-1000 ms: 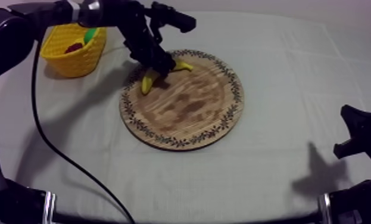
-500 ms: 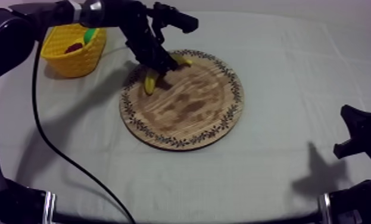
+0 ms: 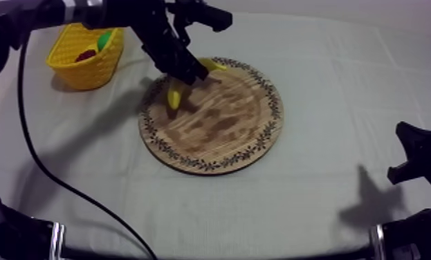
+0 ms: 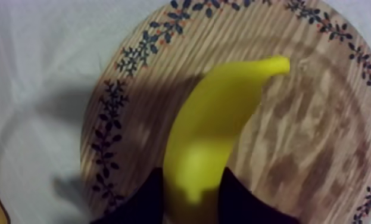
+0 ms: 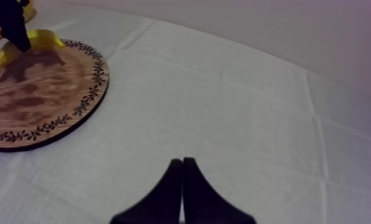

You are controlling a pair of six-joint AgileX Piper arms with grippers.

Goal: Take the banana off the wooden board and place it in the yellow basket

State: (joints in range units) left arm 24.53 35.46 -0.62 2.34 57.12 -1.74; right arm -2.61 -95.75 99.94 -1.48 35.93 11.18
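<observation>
One yellow banana (image 3: 173, 98) is held in the left pincer (image 3: 183, 77), whose two black fingers (image 4: 141, 201) close on either side of it, its curved tip pointing away across the wood. It is over the round wooden board (image 3: 225, 135), by the part of the patterned rim nearest the yellow basket (image 3: 86, 72); I cannot tell whether it touches the wood. The basket stands near the board on the cloth-covered worktop (image 3: 315, 200) and holds a small red fruit (image 3: 86, 54). Well apart, the right pincer (image 5: 183, 162) is narrow, its fingers pressed together on nothing.
</observation>
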